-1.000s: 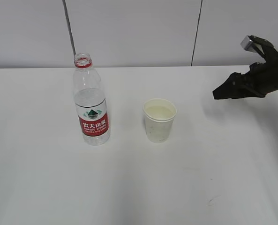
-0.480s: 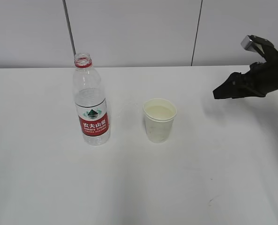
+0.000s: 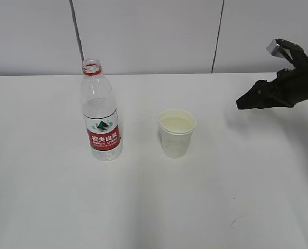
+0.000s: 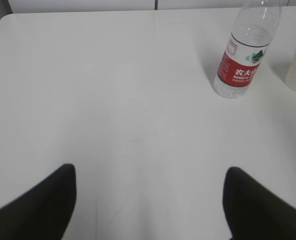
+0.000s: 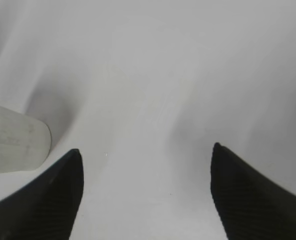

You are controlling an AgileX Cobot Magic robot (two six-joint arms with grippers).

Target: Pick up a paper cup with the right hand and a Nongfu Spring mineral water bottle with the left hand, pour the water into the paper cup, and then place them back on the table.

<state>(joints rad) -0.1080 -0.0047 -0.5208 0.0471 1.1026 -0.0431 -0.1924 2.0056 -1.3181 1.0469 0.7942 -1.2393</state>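
Pale wall panels back a white worktop (image 3: 143, 207) where the uncapped bottle (image 3: 101, 114) stands upright, the cup (image 3: 176, 133) just beside it. Both end effectors, right (image 3: 241, 103) and left (image 4: 148, 200), are spread and empty. The cup looks light and crushable, so grip mid-wall gently; the bottle's labelled waist seems firmest.

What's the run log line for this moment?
phase: pre-grasp | right hand: open, right of paper cup, apart | left hand: open, empty | bottle: upright, uncapped, on table
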